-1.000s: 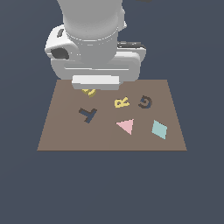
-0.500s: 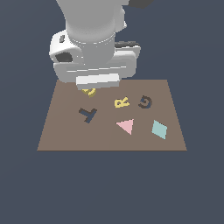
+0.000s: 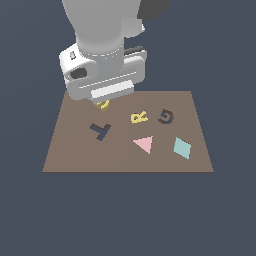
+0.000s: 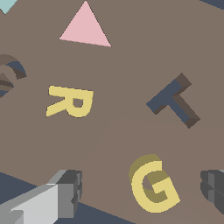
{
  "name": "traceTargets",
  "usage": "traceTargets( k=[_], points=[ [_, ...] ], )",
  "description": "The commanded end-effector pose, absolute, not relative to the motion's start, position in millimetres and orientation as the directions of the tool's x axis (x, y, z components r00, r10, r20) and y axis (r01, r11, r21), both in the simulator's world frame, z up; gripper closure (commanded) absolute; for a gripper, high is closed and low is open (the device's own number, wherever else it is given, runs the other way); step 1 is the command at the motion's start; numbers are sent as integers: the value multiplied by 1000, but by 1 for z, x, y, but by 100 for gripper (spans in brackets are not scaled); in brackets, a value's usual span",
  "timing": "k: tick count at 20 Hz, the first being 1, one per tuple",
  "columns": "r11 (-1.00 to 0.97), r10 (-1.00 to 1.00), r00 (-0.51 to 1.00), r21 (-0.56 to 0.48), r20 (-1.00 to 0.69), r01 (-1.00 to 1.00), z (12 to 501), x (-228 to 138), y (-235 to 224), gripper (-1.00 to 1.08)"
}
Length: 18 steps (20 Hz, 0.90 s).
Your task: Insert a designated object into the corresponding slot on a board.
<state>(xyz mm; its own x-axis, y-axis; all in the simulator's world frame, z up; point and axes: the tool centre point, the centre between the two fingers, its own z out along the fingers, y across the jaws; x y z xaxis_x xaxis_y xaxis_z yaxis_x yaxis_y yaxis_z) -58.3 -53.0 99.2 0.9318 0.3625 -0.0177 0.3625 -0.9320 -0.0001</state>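
Yellow G piece (image 4: 154,183): lies flat on the board near its far edge, directly under the arm; in the exterior view only a small yellow curve (image 3: 103,104) shows below the wrist housing.
Board (image 3: 75,155): flat brown square carrying every other item, seen whole in the exterior view.
Arm (image 3: 100,45): large pale grey body hanging over the board's far corner on the exterior view's left.
Pincer (image 4: 142,192): spread wide, one finger on each side of the yellow G piece, neither touching it; holding nothing.
Fingers (image 4: 65,192): one pale grey, the other dark at the frame edge.
Pink triangle (image 3: 144,144): near the board's middle.
Teal diamond (image 3: 182,148): just beside the triangle, toward the exterior view's right.
T-shaped cut-out (image 3: 101,131): dark recess on the exterior view's left.
Yellow R (image 3: 139,117): between the T-shaped cut-out and the G slot.
G slot (image 3: 166,117): dark recess, empty, well apart from the yellow G piece.
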Motion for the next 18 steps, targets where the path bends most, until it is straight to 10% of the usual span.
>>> traceTargets(
  k=[1, 18],
  points=[
    [-901, 433, 901, -1, -15, 433, 91, -65, -59, -92],
    [-715, 699, 715, 0, -1, 699, 54, -87, -88, -92]
  ],
)
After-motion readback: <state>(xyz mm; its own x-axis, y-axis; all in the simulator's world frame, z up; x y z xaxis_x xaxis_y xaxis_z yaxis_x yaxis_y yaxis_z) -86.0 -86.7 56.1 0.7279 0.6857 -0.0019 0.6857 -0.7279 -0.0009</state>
